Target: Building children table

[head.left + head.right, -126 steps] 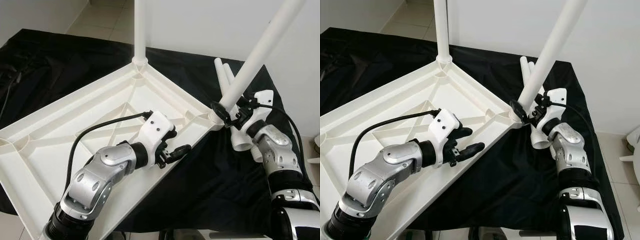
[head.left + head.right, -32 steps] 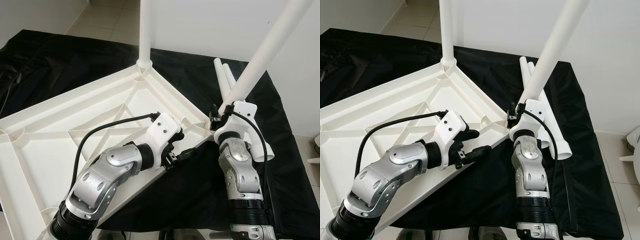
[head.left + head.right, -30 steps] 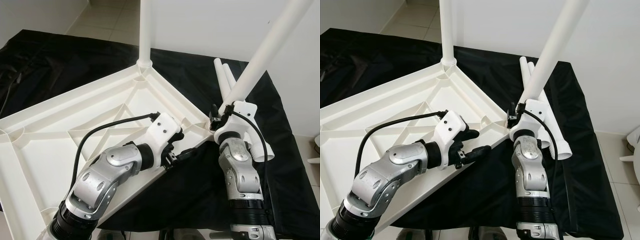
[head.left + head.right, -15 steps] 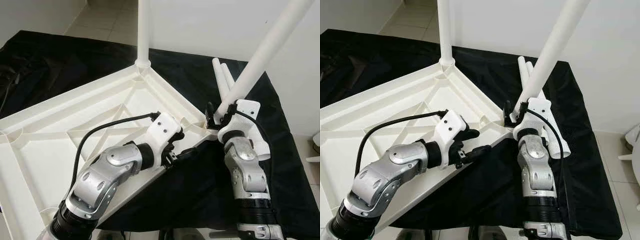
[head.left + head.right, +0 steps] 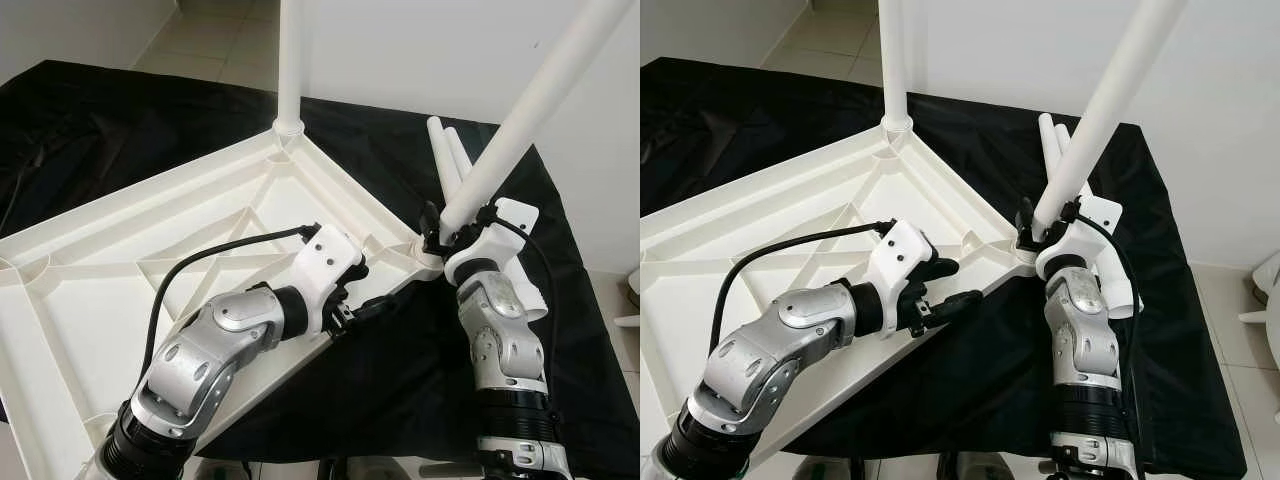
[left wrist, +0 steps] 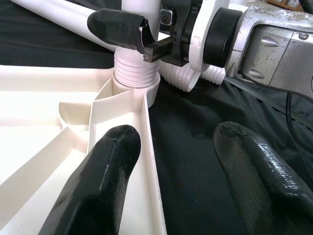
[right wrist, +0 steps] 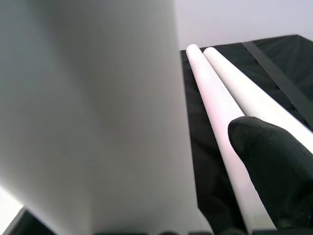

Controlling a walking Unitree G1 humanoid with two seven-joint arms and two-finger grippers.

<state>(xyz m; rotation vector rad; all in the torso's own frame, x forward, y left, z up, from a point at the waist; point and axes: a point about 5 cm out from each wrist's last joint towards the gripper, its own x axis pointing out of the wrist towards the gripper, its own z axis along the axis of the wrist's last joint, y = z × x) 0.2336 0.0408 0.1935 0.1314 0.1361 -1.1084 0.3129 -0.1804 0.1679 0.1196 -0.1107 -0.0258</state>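
The white plastic tabletop (image 5: 180,230) lies upside down on a black cloth. One white leg (image 5: 290,60) stands upright in its far corner socket. A second leg (image 5: 520,110) leans out of the right corner socket (image 6: 134,73). My right gripper (image 5: 437,222) is shut on that leaning leg just above the socket, with one finger pressed against it. My left gripper (image 5: 362,290) is open and straddles the tabletop's near right rim (image 6: 146,127), one finger inside the rim and one over the cloth.
Two spare white legs (image 7: 220,98) lie side by side on the black cloth (image 5: 100,120) behind my right gripper. A white wall (image 5: 420,50) rises close behind the table. Tiled floor (image 5: 210,30) shows at the far left, and the cloth's right edge drops off.
My right wrist has swung round the leaning leg's base toward the right, still shut on it. The left gripper stays at the rim.
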